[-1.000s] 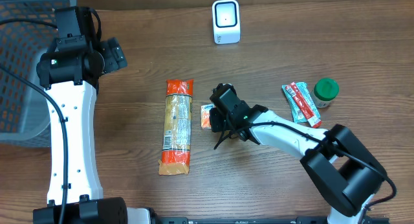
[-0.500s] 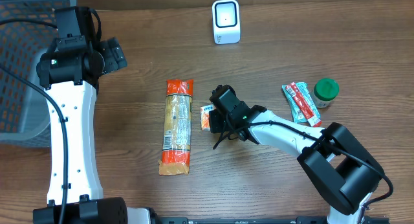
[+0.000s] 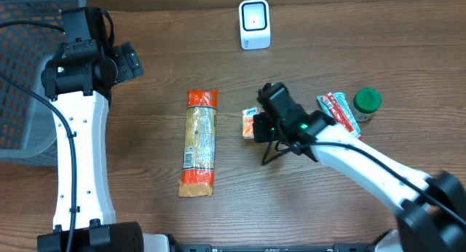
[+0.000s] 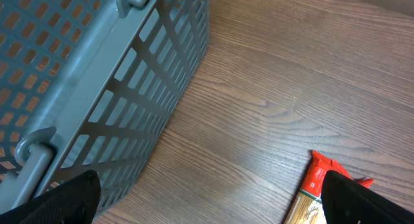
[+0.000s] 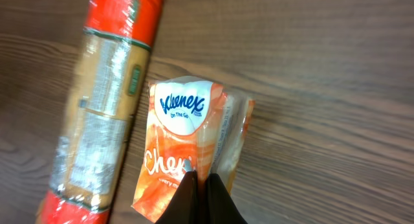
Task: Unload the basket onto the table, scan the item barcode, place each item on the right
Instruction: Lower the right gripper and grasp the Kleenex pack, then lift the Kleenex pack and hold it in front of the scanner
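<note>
Overhead: my right gripper (image 3: 258, 125) is pinched fully closed on the right edge of the small orange tissue pack (image 3: 250, 124); the pack is between the long pasta packet (image 3: 199, 143) and the arm, nearer me than the white scanner (image 3: 254, 24) and well apart from it; I cannot tell from here whether it is clear of the wooden table (image 3: 378, 33); a red-and-white snack packet (image 3: 339, 115) and a green-lidded jar (image 3: 367, 104) lie further right; my left gripper (image 3: 129, 60) hangs spread wide beside the grey basket (image 3: 18, 77), with nothing in it.

Left wrist: the two fingertips (image 4: 71, 199) sit in the bottom corners, far apart, mostly bare wood between them; the basket wall fills the upper left; the pasta packet's red end pokes in at lower right.

Right wrist: the dark fingers (image 5: 194, 197) meet in a tight wedge on the tissue pack's lower edge; the pack reads "Kleenex" and is just beside the pasta packet.
</note>
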You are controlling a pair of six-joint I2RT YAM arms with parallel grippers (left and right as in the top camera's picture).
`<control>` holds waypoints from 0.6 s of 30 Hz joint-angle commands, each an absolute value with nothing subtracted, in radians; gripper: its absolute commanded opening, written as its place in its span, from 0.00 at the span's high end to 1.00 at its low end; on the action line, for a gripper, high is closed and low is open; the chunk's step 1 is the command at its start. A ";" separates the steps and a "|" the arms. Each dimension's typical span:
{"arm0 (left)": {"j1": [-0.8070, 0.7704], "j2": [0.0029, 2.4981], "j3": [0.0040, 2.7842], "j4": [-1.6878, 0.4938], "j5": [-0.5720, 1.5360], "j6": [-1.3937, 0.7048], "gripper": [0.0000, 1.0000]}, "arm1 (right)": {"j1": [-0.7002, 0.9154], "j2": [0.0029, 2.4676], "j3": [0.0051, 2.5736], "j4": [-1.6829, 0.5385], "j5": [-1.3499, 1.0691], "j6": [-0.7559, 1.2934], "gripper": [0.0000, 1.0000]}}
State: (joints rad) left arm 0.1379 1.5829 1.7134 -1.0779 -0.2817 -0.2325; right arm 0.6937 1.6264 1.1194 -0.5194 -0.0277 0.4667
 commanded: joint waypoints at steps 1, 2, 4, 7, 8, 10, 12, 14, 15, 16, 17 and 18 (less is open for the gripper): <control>0.137 1.569 1.731 -1.077 -0.295 -0.224 0.00 | 0.694 1.545 1.131 -0.553 0.052 0.421 0.97; 0.137 1.569 1.731 -1.077 -0.295 -0.224 0.00 | 0.693 1.534 1.141 -0.572 0.064 0.421 0.97; 0.137 1.569 1.731 -1.077 -0.295 -0.224 0.00 | 0.692 1.526 1.179 -0.622 0.078 0.421 0.97; 0.137 1.569 1.731 -1.077 -0.295 -0.224 0.00 | 0.692 1.528 1.259 -0.699 0.078 0.416 0.97; 0.137 1.569 1.731 -1.077 -0.295 -0.224 0.00 | 0.692 1.528 1.288 -0.725 0.078 0.410 0.97; 0.137 1.569 1.731 -1.077 -0.295 -0.224 0.00 | 0.691 1.528 1.352 -0.778 0.078 0.399 0.97; 0.137 1.569 1.731 -1.077 -0.295 -0.224 0.00 | 0.691 1.530 1.430 -0.839 0.078 0.386 0.97; 0.137 1.569 1.731 -1.077 -0.295 -0.224 0.00 | 0.690 1.540 1.515 -0.906 0.082 0.383 0.97; 0.137 1.569 1.731 -1.077 -0.295 -0.224 0.00 | 0.689 1.549 1.568 -0.948 0.083 0.371 0.97; 0.137 1.569 1.731 -1.077 -0.295 -0.224 0.00 | 0.689 1.560 1.623 -0.989 0.084 0.356 0.97; 0.137 1.569 1.731 -1.077 -0.295 -0.224 0.00 | 0.688 1.571 1.674 -1.027 0.088 0.345 0.97; 0.137 1.569 1.731 -1.077 -0.295 -0.224 0.00 | 0.688 1.581 1.716 -1.056 0.089 0.337 0.97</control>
